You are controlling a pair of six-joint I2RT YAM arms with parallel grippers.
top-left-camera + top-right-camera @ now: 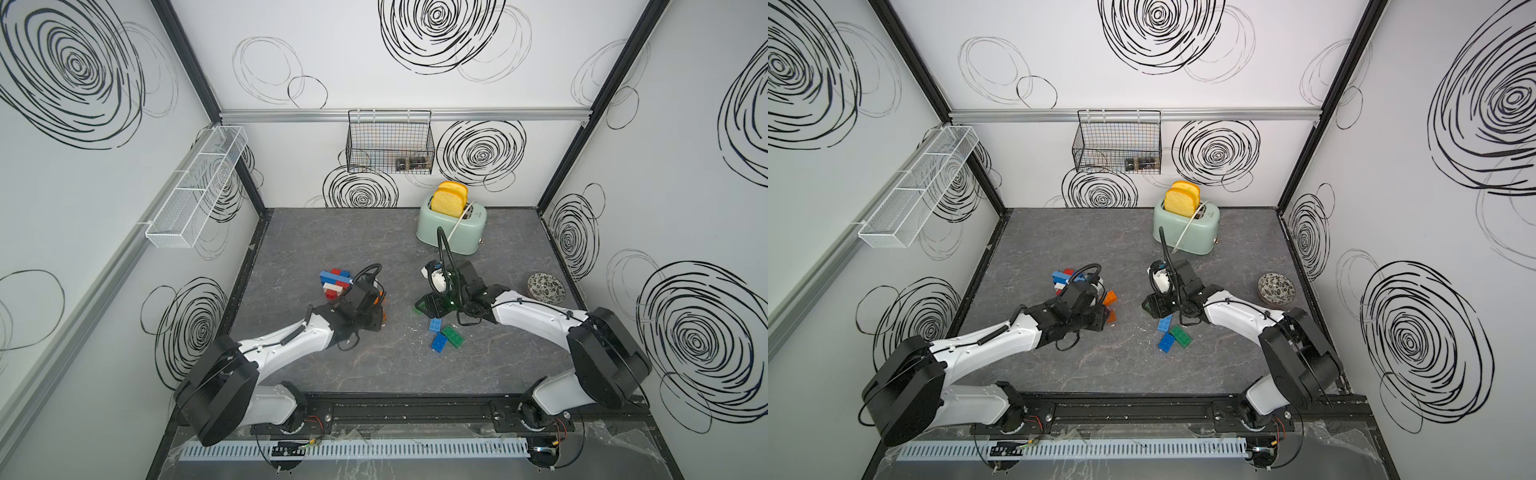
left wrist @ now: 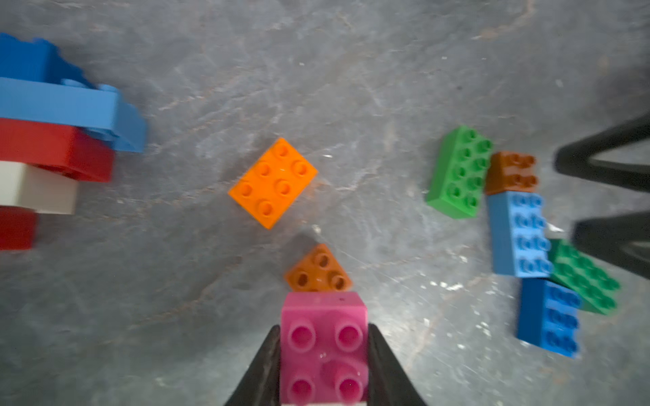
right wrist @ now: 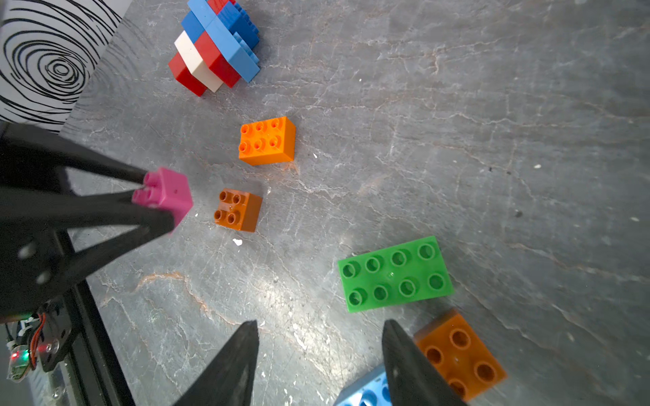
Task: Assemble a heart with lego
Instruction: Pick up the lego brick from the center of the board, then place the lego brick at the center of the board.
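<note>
My left gripper [image 2: 323, 330] is shut on a pink square lego brick [image 2: 323, 348], held just above the table; the right wrist view shows the same pink brick [image 3: 169, 191] between its black fingers. A joined stack of blue, red and white bricks [image 1: 334, 282] lies beyond it. An orange oblong brick [image 3: 267, 140] and a small brown square brick [image 3: 238, 210] lie loose beside the pink one. My right gripper [image 3: 320, 323] is open over bare table, with a light green brick [image 3: 394, 274], a brown brick [image 3: 460, 355] and a light blue brick [image 3: 365, 393] close by.
A dark green brick [image 1: 453, 336] and a dark blue brick [image 1: 438, 343] lie near the right arm. A mint toaster [image 1: 451, 226] holding toast stands at the back, a patterned dish [image 1: 545, 287] at the right. A wire basket [image 1: 390, 143] hangs on the back wall.
</note>
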